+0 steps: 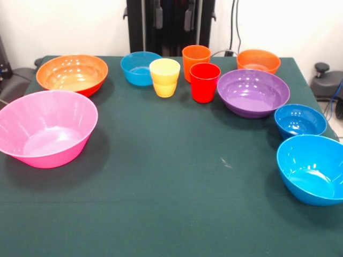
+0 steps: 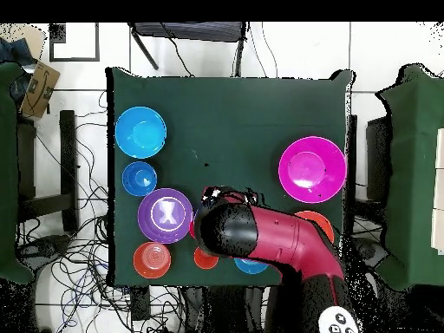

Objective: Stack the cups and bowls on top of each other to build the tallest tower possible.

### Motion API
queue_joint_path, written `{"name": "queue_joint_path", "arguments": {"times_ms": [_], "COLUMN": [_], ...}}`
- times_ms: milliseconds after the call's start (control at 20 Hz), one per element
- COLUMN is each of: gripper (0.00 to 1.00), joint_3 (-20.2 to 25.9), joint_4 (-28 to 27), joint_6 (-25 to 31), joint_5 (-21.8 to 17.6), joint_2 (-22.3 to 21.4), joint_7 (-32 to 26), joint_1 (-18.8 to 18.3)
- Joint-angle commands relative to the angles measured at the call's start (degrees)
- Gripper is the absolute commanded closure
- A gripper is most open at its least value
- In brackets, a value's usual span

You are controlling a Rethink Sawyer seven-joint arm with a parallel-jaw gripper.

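Observation:
All bowls and cups stand apart on the green table [image 1: 161, 182], none on another. The large pink bowl [image 1: 48, 128] and large orange bowl [image 1: 72, 74] are at the left. A small blue bowl [image 1: 140, 68], the yellow cup [image 1: 164, 77], orange cup [image 1: 196, 61] and red cup [image 1: 204, 82] stand at the back middle. On the right are the small orange bowl [image 1: 258, 61], purple bowl [image 1: 253, 92], another small blue bowl [image 1: 300, 120] and the bright blue bowl [image 1: 313, 168]. In the overhead view the red arm [image 2: 277, 238] hangs over the cups; its gripper [image 2: 215, 198] fingers also show at the top of the front view.
The arm hides the yellow cup and part of the large orange bowl [image 2: 319, 222] in the overhead view. The pink bowl [image 2: 312, 169] and bright blue bowl [image 2: 140, 132] sit near opposite table edges. Cables and chairs surround the table.

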Motion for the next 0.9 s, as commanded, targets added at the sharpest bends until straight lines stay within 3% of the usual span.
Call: {"name": "queue_joint_path", "arguments": {"times_ms": [50,300,450,900], "gripper": [0.00,0.00,0.00,0.00], "joint_3": [4.48,3.96,5.07,7.83], "joint_4": [3.95,3.06,3.34,5.29], "joint_6": [-8.19,-10.01,-8.26,-0.41], "joint_5": [-10.41,-14.01,-15.08,-15.49], "joint_2": [7.23,11.27,11.85,7.87], "joint_7": [-1.89,-0.52,-1.73,-5.51], "joint_1": [0.88,1.30,0.22,-3.33]}}
